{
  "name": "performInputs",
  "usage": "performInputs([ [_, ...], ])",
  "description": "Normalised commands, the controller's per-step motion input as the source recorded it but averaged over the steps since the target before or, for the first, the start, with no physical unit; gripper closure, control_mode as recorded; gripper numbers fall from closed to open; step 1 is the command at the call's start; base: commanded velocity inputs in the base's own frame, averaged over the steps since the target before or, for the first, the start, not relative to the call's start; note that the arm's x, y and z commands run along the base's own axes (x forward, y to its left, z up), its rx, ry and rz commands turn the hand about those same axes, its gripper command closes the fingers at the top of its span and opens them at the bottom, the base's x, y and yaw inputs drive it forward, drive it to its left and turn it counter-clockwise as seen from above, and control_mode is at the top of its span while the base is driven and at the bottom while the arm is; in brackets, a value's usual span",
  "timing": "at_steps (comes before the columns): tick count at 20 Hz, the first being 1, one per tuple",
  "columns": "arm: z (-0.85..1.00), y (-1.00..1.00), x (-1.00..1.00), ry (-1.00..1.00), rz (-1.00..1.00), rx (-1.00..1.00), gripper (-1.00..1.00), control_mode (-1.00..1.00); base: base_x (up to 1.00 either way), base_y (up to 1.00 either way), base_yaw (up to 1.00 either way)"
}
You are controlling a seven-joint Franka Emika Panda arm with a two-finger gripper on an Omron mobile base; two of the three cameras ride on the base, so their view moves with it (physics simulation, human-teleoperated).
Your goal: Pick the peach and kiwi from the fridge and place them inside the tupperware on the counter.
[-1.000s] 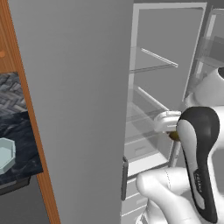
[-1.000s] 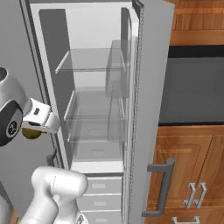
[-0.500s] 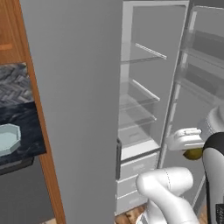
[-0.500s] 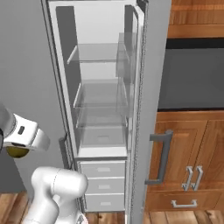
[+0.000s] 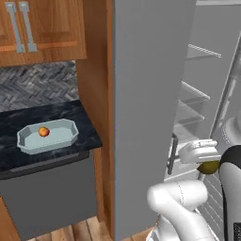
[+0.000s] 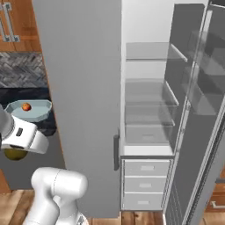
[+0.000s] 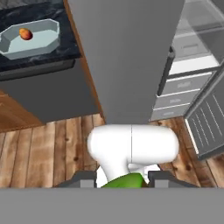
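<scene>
Carrying the kiwi [image 5: 208, 167] clear of the fridge [image 6: 149, 110] toward the worktop [image 5: 28, 122]; jaws closed on the green fruit, seen between the two finger tips at the bottom of the hand view and tucked under the white hand in both base views; gripper [image 7: 124, 180] hanging low, over the wooden floor [image 7: 48, 144] and in front of the grey fridge wall.

Resting already inside the tupperware [image 5: 28, 143], near its back left, the peach [image 5: 44, 132] (half the job looks done); tray sitting on the black worktop, well apart from the gripper and up to the left of it.

Doing this leg well probably means:
- holding the grip firm on a small, smooth oval that could roll out sideways; avoiding any loosening until over the tray;
- lifting before swinging across, since the worktop edge and the dark appliance front [image 7: 48, 92] below it stand between hand and tray; clearing the fridge's side panel and the wooden post beside it;
- aiming for the bare floor of the tray, beside the peach and not on top of it, so neither fruit gets knocked over the low rim;
- lowering close to the tray floor before releasing; dropping from height risks a bounce.
</scene>
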Motion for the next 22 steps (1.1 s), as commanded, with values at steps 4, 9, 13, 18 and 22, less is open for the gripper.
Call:
performInputs([
  [4, 0.0, 0.0, 0.0, 0.0, 0.0, 0.0, 1.0, 1.0, 0.33, 1.0, 0.14],
  [9, 0.0, 0.0, 0.0, 0.0, 0.0, 0.0, 1.0, 1.0, 0.42, 1.0, 0.09],
  [13, 0.0, 0.0, 0.0, 0.0, 0.0, 0.0, 1.0, 1.0, 0.66, 1.0, 0.02],
  [18, 0.0, 0.0, 0.0, 0.0, 0.0, 0.0, 1.0, 1.0, 0.9, 0.61, 0.0],
  [22, 0.0, 0.0, 0.0, 0.0, 0.0, 0.0, 1.0, 1.0, 0.82, 0.09, 0.0],
])
